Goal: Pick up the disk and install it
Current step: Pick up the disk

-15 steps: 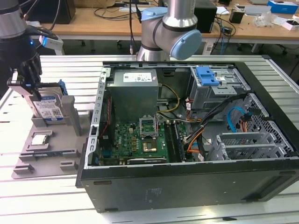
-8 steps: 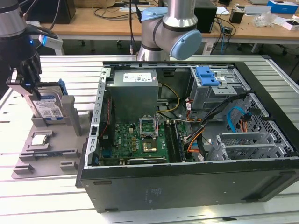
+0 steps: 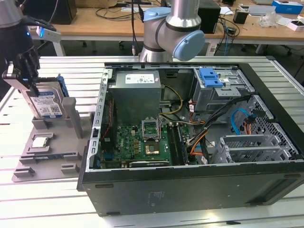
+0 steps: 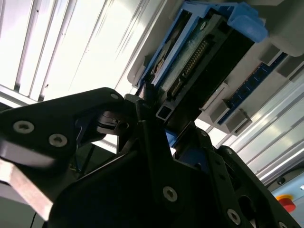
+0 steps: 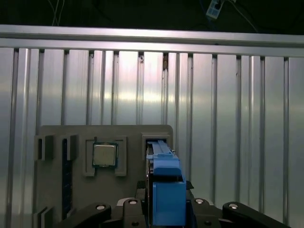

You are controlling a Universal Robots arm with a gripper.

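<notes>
End effector (image 3: 27, 76) black, linkage type, at the exterior view's far left. Fingers (image 4: 148, 111) pressed against the two flat faces of the disk (image 3: 46, 102), pinching it near one upper corner. The blue carrier edge sits between the finger links in the first wrist view (image 5: 166, 190).

Disk stands upright on edge in a slot of the grey holder plate (image 3: 52, 147), outside the computer case (image 3: 190, 187). Silver body, white label with blue band, blue plastic frame along its edges. The connector row shows on its end in the second wrist view (image 4: 194, 59).

Same plate: a square silver CPU chip (image 5: 104, 155) lies flat in a recess just beside the disk's slot, apart from it. Grey upright posts (image 3: 71, 114) stand between the disk and the case.

Case open, lying on its side: green motherboard (image 3: 137, 142), grey power supply box (image 3: 135, 92), drive cage with blue latch (image 3: 211, 77), loose cable bundles.

Table (image 3: 42, 204) of ribbed aluminium slats, glossy. The arm's base joint (image 3: 173, 28) rises behind the case. Wooden desks (image 3: 95, 23) with clutter beyond.
</notes>
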